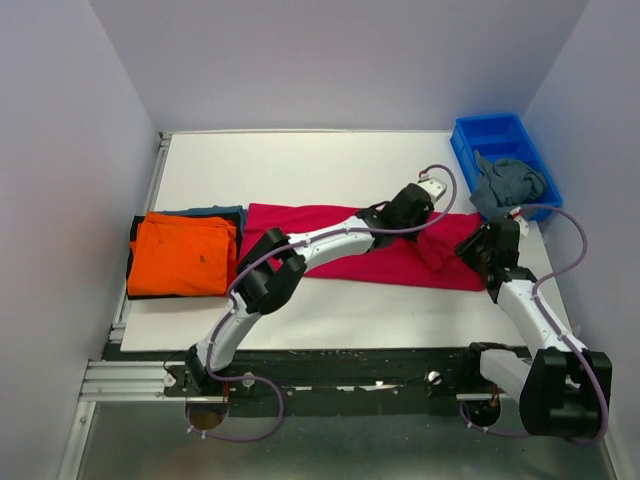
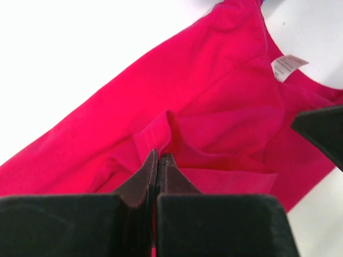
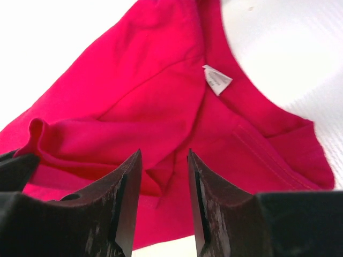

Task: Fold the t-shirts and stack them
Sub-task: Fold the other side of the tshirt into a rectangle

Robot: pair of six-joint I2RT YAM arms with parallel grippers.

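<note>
1. The left fingers (image 2: 155, 172) are clenched on a hemmed edge of the crimson t-shirt (image 1: 300, 228), with the stitched fold pinched right at their tips.
2. The right fingers (image 3: 132, 172) stand apart, straddling a soft ridge of the same shirt without pressing it; nothing is grasped there.
3. The crimson t-shirt lies stretched across the middle of the worktop (image 1: 300, 160). Its collar end is towards the right arm and is bunched into loose folds.
4. My reading is that the fold of this shirt is just starting: one side is gripped and the other is not yet taken.
5. The next move probably calls for the right fingers to close on the ridge between them. Both arms could then lift evenly and carry the cloth over itself without dragging it.
6. The fabric is a thin, matte knit that creases readily. A small white label (image 3: 217, 80) sits inside the curved neckline.
7. At the left, an orange t-shirt (image 1: 180, 258) lies flat and squared on darker folded ones.
8. A grey-blue t-shirt (image 1: 510, 182) slumps crumpled over the edge of the rigid blue bin (image 1: 470, 135).
</note>
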